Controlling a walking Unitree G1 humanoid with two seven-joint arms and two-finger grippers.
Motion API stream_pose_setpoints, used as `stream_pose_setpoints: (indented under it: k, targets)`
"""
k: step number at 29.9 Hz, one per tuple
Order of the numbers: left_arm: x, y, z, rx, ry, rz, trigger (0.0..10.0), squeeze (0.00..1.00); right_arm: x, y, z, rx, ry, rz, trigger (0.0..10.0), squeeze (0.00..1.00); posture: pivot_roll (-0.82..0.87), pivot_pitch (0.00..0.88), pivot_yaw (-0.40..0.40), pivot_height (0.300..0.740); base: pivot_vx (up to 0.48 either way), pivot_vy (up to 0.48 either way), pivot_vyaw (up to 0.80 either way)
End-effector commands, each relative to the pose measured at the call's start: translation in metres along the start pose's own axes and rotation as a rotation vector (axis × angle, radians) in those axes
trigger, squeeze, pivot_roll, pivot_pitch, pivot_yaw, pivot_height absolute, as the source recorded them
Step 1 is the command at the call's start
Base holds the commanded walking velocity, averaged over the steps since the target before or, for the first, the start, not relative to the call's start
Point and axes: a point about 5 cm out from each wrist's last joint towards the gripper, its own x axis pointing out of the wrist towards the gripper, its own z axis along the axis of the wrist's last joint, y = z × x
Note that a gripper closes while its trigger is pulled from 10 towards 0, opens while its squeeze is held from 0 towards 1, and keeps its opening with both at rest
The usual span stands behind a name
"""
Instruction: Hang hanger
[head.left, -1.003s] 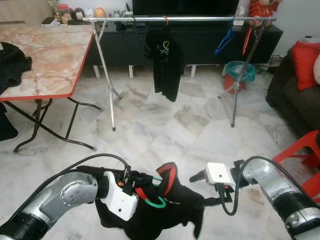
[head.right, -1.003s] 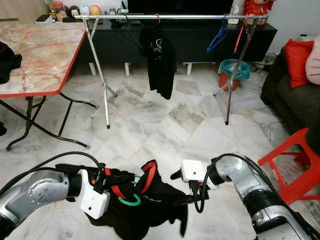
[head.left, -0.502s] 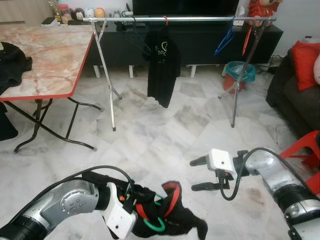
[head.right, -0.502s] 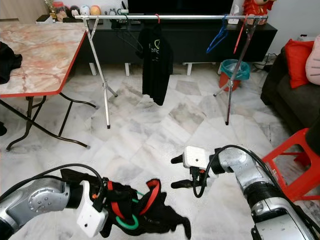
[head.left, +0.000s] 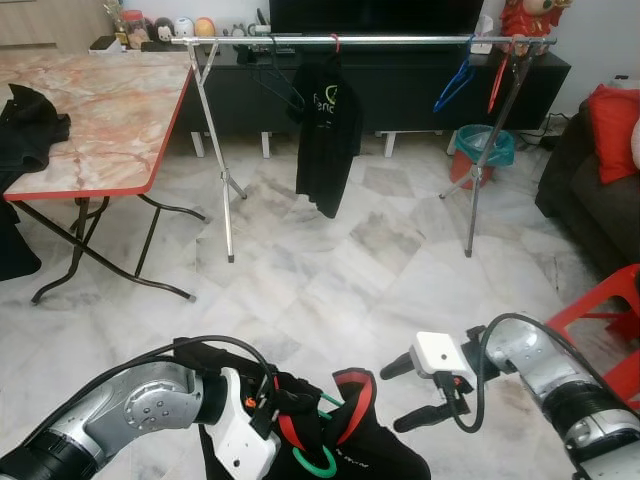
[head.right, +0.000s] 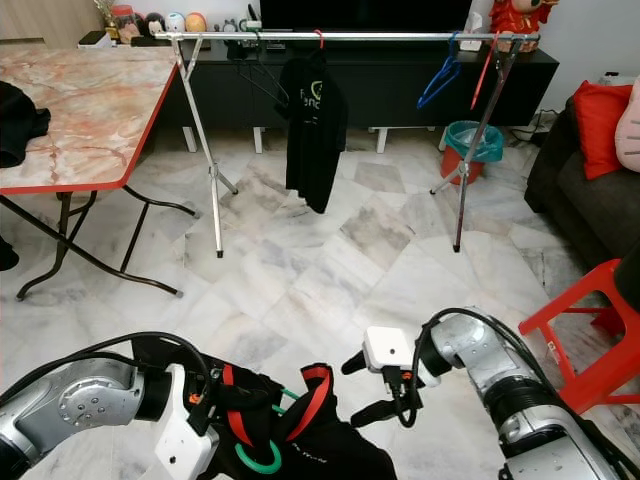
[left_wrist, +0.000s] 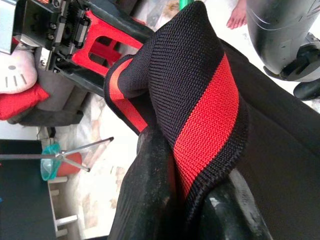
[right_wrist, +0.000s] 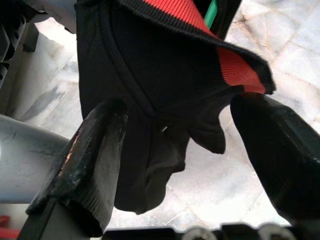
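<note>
Left jaws clamp black shirt (head.left: 350, 440) | right jaws spread beside it

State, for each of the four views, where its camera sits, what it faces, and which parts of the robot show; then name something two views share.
Left eye view: on the head, looking forward and down at the clothes rack; both silver arms show.
Right eye view: the same scene, offset sideways.
Left wrist view: along the left pincer, shut on the black shirt.
Right wrist view: between the open right pincer fingers toward that shirt.
Shared: both wrist views show the shirt's red-striped collar.
</note>
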Motion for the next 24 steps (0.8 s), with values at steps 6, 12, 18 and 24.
stream_pose_setpoints:
  k: [6, 12, 18, 24]
  targets:
    - [0.004, 0.019, 0.011, 0.058, -0.051, 0.027, 10.0, 0.00, 0.001, 0.001, -0.002, -0.017, 0.014, 0.002, 10.0, 0.00, 0.03, 0.015, -0.033, 0.740, 0.000, 0.000, 0.00]
    - [0.008, 0.021, 0.015, 0.066, -0.071, 0.022, 10.0, 0.00, 0.003, 0.002, 0.000, -0.064, 0.016, 0.013, 10.0, 0.00, 0.03, 0.018, -0.034, 0.740, 0.000, 0.000, 0.00]
    - [0.008, 0.022, 0.016, 0.062, -0.072, 0.017, 10.0, 0.00, 0.003, 0.004, 0.001, -0.064, 0.006, 0.064, 10.0, 0.00, 0.03, 0.016, -0.037, 0.740, 0.000, 0.000, 0.00]
    - [0.009, 0.022, 0.016, 0.057, -0.068, 0.008, 10.0, 0.00, 0.002, 0.003, 0.003, -0.091, 0.005, 0.050, 10.0, 0.00, 0.03, 0.022, -0.041, 0.740, 0.000, 0.000, 0.00]
